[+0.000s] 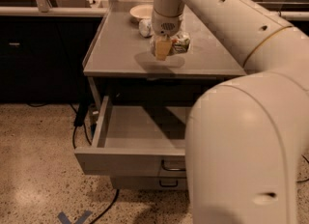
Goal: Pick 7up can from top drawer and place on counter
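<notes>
My gripper point(167, 48) hangs just above the front part of the grey counter point(118, 51), its shadow right below it. It is shut on the 7up can point(180, 43), a silvery-green can held sideways between the yellowish fingers point(162, 50). The top drawer point(129, 159) stands pulled open below the counter's front edge, and the part of its floor that shows is bare. My arm's large white links fill the right side and hide the drawer's right half.
A pale bowl point(142, 11) sits at the back of the counter with a small white object point(145, 27) in front of it. A lower drawer point(159, 183) is closed beneath. A dark cabinet point(38, 59) stands on the left, and cables point(82, 126) hang by the drawer.
</notes>
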`<state>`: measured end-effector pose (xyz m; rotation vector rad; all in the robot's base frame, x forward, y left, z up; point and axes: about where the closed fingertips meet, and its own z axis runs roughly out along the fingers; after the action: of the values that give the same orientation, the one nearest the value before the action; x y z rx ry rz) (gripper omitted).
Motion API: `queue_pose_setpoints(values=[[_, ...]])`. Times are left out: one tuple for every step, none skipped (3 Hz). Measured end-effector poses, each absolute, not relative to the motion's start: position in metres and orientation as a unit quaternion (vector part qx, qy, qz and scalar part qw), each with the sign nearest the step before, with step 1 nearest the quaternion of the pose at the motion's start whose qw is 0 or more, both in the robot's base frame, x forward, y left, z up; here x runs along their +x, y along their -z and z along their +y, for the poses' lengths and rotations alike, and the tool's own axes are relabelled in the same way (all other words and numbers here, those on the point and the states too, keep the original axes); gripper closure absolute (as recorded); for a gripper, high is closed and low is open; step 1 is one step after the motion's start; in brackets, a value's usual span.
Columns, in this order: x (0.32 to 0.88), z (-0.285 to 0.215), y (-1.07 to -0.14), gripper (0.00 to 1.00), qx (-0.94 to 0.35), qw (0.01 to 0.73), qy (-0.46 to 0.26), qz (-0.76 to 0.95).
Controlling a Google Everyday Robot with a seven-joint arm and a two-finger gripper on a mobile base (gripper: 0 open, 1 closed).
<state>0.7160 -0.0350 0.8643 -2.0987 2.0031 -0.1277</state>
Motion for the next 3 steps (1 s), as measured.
queue_pose_setpoints(values=[[0.748, -0.051, -0.83, 1.0, -0.709, 0.075, 0.038, 0.701], [0.769, -0.054, -0.833, 0.83, -0.7, 0.093, 0.05, 0.706], [0.773, -0.053, -0.829, 0.59, -0.7, 0.096, 0.051, 0.706]])
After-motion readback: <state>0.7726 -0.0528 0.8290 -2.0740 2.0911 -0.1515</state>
